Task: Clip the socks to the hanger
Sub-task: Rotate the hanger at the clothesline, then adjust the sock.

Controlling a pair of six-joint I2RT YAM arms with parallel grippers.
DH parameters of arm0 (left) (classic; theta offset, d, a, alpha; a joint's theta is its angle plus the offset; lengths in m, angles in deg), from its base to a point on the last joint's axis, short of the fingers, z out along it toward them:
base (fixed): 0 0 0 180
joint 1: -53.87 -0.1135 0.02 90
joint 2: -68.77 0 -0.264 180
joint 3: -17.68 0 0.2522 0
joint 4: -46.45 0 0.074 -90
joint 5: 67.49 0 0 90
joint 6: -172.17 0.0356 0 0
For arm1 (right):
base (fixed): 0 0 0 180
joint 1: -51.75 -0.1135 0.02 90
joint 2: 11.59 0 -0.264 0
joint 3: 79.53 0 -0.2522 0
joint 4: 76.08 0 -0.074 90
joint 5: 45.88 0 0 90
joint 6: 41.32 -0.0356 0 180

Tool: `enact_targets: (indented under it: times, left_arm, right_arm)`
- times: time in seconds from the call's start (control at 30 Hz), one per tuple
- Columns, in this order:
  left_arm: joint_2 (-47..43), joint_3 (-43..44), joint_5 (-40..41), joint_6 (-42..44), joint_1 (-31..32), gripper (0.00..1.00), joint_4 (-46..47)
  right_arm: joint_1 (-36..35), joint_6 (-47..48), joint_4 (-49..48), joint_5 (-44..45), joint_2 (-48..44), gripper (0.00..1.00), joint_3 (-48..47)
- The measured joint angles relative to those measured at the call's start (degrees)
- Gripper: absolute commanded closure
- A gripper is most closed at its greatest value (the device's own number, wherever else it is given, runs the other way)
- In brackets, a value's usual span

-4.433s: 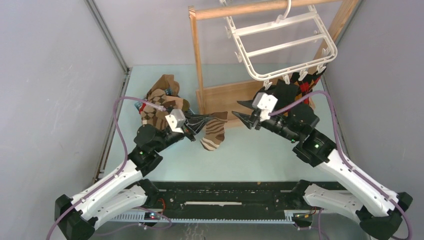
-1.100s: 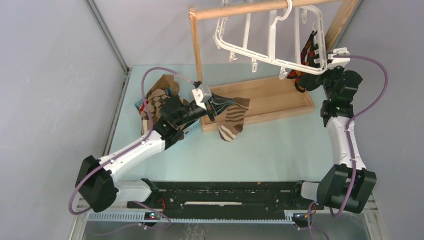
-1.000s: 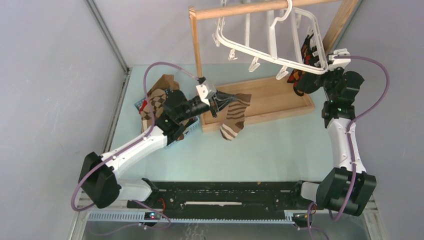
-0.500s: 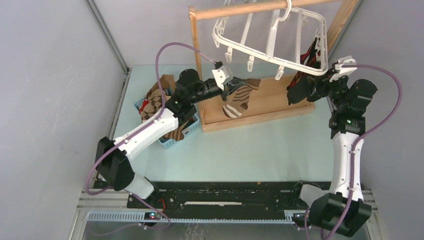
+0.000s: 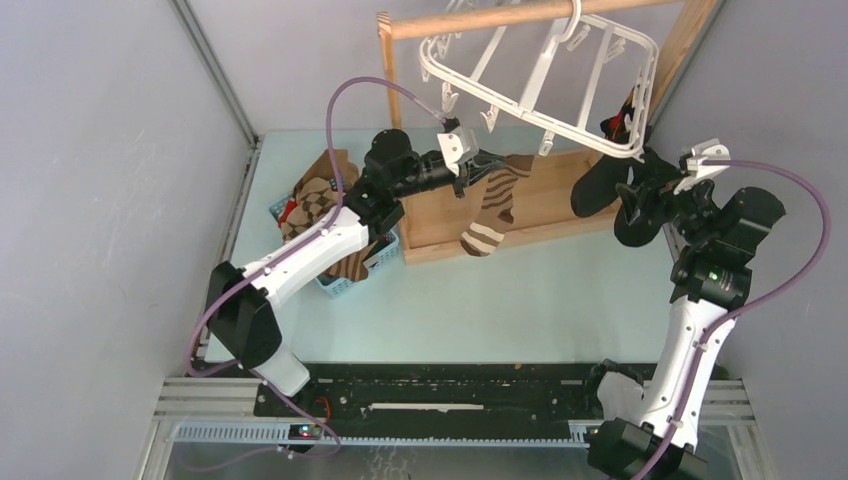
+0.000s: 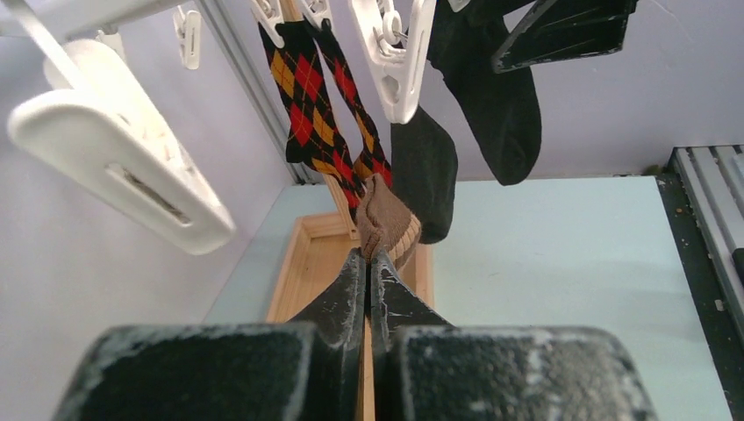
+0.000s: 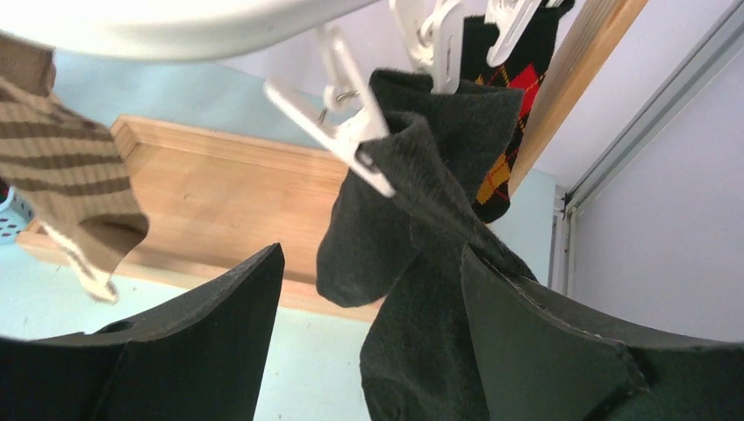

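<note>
Gripping a striped sock [image 5: 492, 205] by its tan cuff with the left gripper [image 6: 367, 256], jaws clenched flat together, just below the left end of the hanger [image 5: 542, 75]. Hanging toe-down from that grip, over the wooden tray [image 5: 550, 195] beneath the hanger, not yet in any clip. Hooked over a wooden rail [image 5: 480, 18], that hanger.

Released on the other side: right gripper [image 7: 370, 256] spread wide, one finger either side of two black socks [image 7: 412, 219] already pinned by white clips [image 7: 344, 133] at the hanger's right end. Hard to tell whether either finger touches the fabric. Beside the black ones, also clipped to the hanger, a pair of red argyle socks [image 6: 305, 88].

Well left of the hanger, down on the table, a blue basket [image 5: 345, 280] with brown argyle socks [image 5: 312, 195] heaped in it.
</note>
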Motion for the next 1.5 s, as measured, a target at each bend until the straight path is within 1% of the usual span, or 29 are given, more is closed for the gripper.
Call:
enact_targets:
  times: [0.27, 0.4, 0.57, 0.7, 0.8, 0.93, 1.0, 1.1, 1.2, 1.33, 1.5]
  left_arm:
    - [1.3, 1.6, -1.1, 0.0, 0.0, 1.00, 0.0]
    - [1.4, 1.6, -1.9, 0.0, 0.0, 1.00, 0.0]
    - [1.6, 1.6, -2.4, 0.0, 0.0, 1.00, 0.0]
    - [2.0, 1.6, -2.5, 0.0, 0.1, 1.00, 0.0]
    - [2.1, 1.6, -2.8, 0.0, 0.1, 1.00, 0.0]
    - [2.3, 1.6, -3.4, 0.0, 0.1, 1.00, 0.0]
    - [2.4, 1.6, -3.4, 0.0, 0.1, 1.00, 0.0]
    - [2.5, 1.6, -3.4, 0.0, 0.1, 1.00, 0.0]
    - [2.5, 1.6, -3.4, 0.0, 0.1, 1.00, 0.0]
    - [1.9, 0.6, -3.3, -0.1, 0.4, 1.00, 0.7]
    - [-3.0, -6.5, -3.3, -0.6, 1.8, 1.00, 3.1]
  right_arm:
    - [3.8, 2.1, 6.2, -7.4, -3.7, 0.08, 0.0]
    - [5.0, 2.5, 7.4, -10.4, -5.1, 0.06, 0.0]
    - [5.7, 4.3, 9.3, -17.8, -6.2, 0.07, 0.0]
    - [4.2, 7.9, 12.3, -23.5, -6.4, 0.07, 0.0]
    - [-0.8, 12.9, 15.9, -24.8, -6.9, 0.08, 0.0]
    - [-12.3, 19.2, 18.8, -22.9, -8.4, 0.08, 0.5]
    - [-17.1, 19.6, 17.3, -21.2, -9.6, 0.08, 1.9]
    - [-22.6, 18.7, 12.3, -17.3, -12.0, 0.08, 5.7]
    - [-26.2, 15.5, 5.9, -13.0, -12.8, 0.09, 8.2]
    - [-28.1, 9.3, -3.3, -6.6, -12.5, 0.12, 10.4]
    - [-31.3, 5.4, -10.1, -1.7, -13.3, 0.14, 12.3]
